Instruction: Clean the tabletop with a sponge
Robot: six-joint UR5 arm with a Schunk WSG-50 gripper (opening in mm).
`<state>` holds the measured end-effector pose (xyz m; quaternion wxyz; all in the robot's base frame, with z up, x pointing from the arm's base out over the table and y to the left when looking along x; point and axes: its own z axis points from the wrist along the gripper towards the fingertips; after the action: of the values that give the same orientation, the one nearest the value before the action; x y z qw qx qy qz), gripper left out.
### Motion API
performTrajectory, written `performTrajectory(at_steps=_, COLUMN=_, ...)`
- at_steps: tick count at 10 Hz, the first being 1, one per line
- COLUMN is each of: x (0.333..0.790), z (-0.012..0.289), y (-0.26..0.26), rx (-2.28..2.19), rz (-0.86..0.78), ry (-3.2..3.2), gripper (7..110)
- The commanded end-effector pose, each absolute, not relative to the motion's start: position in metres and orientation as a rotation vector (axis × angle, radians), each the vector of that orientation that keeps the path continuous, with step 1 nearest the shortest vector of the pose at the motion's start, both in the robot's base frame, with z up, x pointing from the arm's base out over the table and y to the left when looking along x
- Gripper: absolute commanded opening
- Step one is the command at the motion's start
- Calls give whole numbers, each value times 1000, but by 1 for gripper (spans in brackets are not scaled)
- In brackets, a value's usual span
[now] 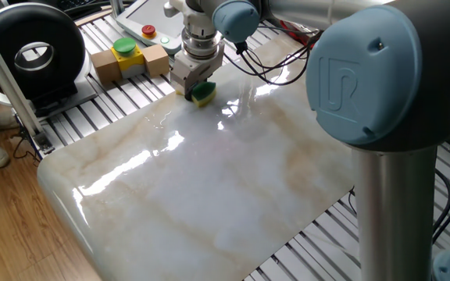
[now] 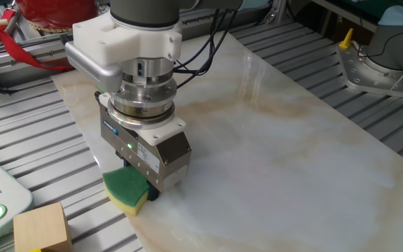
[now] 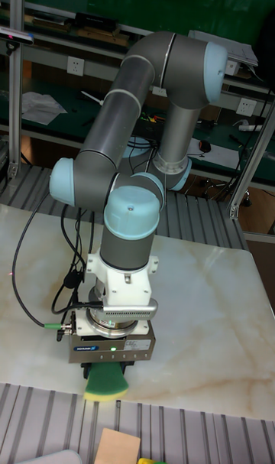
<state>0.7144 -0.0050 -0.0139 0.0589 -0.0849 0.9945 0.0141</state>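
Observation:
The sponge (image 1: 203, 94) (image 2: 126, 188) (image 3: 105, 382), green over yellow foam, rests on the white marble tabletop (image 1: 209, 179) (image 2: 278, 154) (image 3: 198, 311) close to the slab's edge. My gripper (image 1: 197, 91) (image 2: 140, 190) (image 3: 105, 375) stands upright over it and is shut on the sponge, pressing it against the slab. The fingers are mostly hidden under the gripper body.
Wooden blocks with a yellow-and-green round button (image 1: 125, 49) and a white control panel (image 1: 148, 23) stand on the grey slats beyond the slab. A black ring-shaped device (image 1: 30, 51) sits at the far left. Cables (image 1: 268, 66) trail over the slab's far edge. A wooden block (image 2: 42, 227) lies near the sponge.

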Motion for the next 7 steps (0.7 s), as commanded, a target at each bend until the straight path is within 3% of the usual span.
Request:
performTrajectory(at_steps=1, x=714, z=-13, y=1, rx=-236, rz=77, ry=3011, gripper=7)
performTrajectory(at_steps=7, x=710, z=-13, y=11, rx=-215, rz=106, ry=3007, gripper=7)
